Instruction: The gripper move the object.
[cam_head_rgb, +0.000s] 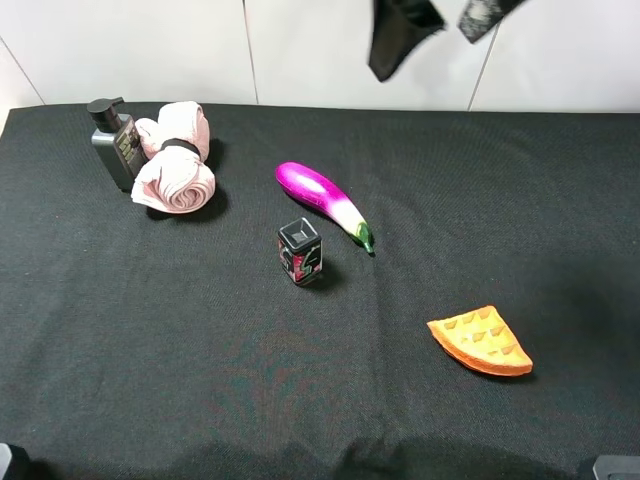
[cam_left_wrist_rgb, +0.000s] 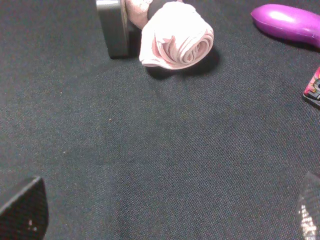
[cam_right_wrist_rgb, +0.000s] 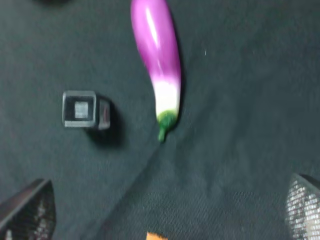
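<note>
The pink rolled cloth bundle (cam_head_rgb: 176, 158) lay at the mat's far left, touching the grey pump bottle (cam_head_rgb: 116, 144). It looked light and squashy; I judged its dark band (cam_head_rgb: 180, 146) the firmest hold. My right claw (cam_right_wrist_rgb: 170, 210) and left claw (cam_left_wrist_rgb: 170, 210) both hung wide, empty.

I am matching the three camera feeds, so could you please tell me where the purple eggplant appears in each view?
Exterior high: the eggplant lies near the middle of the black cloth, slanting, green stem toward the orange waffle wedge.
Left wrist: only its purple end shows, at the picture's upper right edge.
Right wrist: it fills the upper centre, stem end downward in the picture.
Shared landmark: the small black box beside it, seen in all three.
</note>
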